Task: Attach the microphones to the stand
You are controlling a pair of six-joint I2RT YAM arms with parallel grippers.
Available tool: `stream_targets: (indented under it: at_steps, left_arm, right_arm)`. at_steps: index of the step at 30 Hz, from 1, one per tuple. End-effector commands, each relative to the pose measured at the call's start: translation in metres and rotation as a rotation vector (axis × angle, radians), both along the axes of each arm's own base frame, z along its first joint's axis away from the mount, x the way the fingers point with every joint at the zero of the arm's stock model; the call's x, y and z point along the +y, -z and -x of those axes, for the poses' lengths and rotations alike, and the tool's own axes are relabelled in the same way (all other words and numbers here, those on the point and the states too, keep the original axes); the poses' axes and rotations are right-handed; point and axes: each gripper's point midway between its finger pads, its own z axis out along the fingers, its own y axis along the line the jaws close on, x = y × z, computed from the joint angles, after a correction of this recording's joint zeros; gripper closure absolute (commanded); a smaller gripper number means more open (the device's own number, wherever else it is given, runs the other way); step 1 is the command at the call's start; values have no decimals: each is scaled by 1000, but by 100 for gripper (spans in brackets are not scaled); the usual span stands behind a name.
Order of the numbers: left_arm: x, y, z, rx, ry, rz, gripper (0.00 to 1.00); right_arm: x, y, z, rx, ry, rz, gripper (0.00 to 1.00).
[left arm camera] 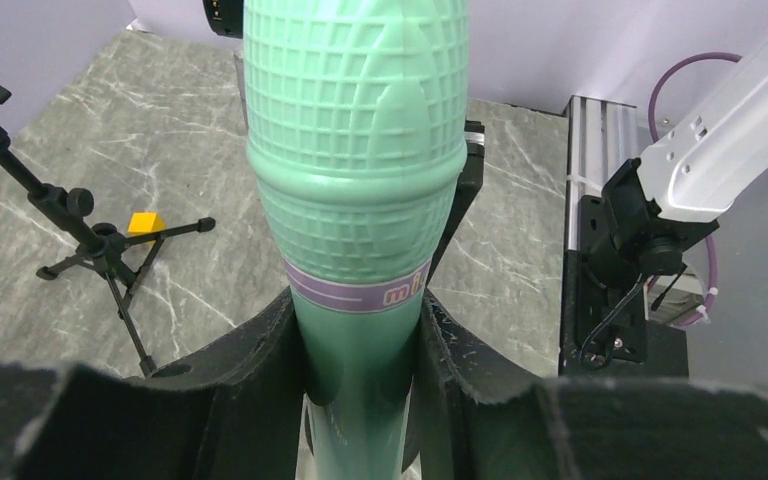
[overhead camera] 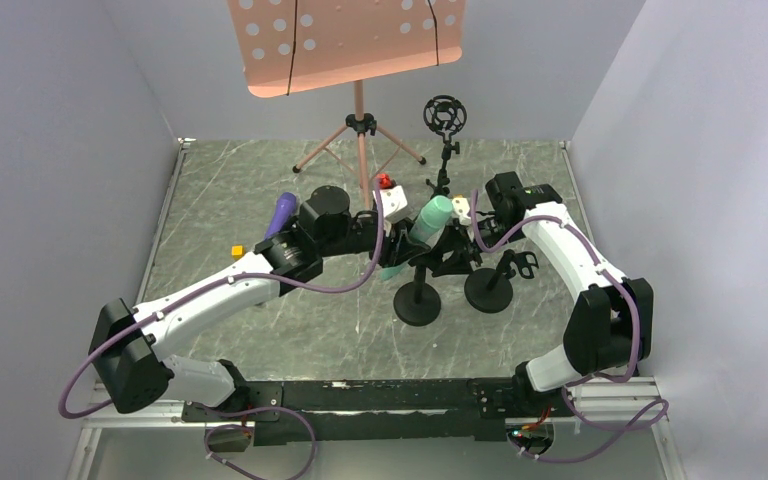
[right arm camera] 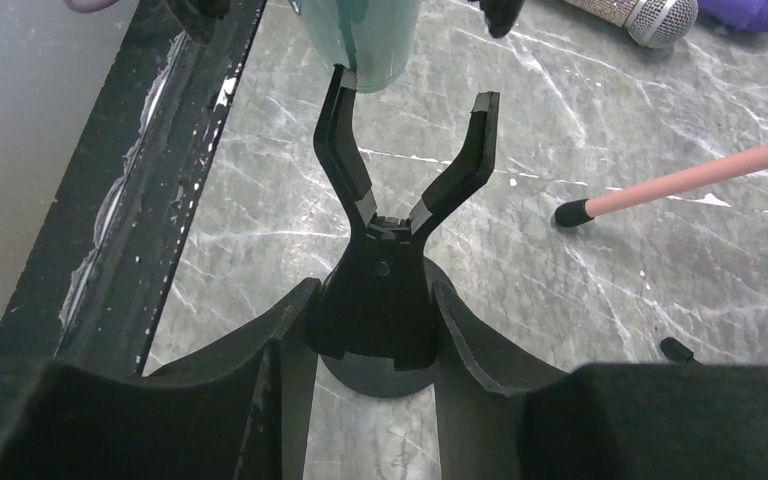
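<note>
My left gripper (overhead camera: 398,246) (left arm camera: 360,345) is shut on the mint green microphone (overhead camera: 431,221) (left arm camera: 355,150), gripping its handle below the purple band, head up. The microphone's tail (right arm camera: 362,45) sits at the top of the black stand's forked clip (right arm camera: 400,160), against the left prong. My right gripper (overhead camera: 452,256) (right arm camera: 372,325) is shut on the clip's base above the round stand foot (overhead camera: 418,301). The purple microphone (overhead camera: 280,213) (right arm camera: 750,10) and the glittery silver microphone (right arm camera: 645,15) lie on the table.
A second round-based stand (overhead camera: 488,289) stands by the right arm. A black shock mount (overhead camera: 445,113) on a small tripod (left arm camera: 95,240) stands at the back. The pink music stand (overhead camera: 360,40) has a leg (right arm camera: 680,180) nearby. A yellow block (left arm camera: 145,222) lies on the table.
</note>
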Motion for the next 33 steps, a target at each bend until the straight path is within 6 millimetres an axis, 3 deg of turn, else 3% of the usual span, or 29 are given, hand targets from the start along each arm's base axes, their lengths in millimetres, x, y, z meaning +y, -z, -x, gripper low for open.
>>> stream_targets:
  at_steps: [1,6,12,17,27,33]
  left_arm:
    - [3,-26,0,-104,2,42,100]
    - [-1,-25,-4,-121,3,43,100]
    - [11,-25,-14,-120,-23,63,100]
    - [15,-25,-11,-77,-10,129,100]
    - [-1,-29,-9,-40,52,203,100]
    - [-10,-17,-14,-18,66,184,100]
  right_arm:
    - [7,-14,3,-17,-14,-54,72]
    - [7,-15,5,-17,-17,-63,73]
    - [7,-15,5,-21,-20,-65,74]
    - [7,-15,5,-11,-24,-65,74]
    - [9,-17,5,3,-28,-85,75]
    - [10,-19,7,1,-30,-95,75]
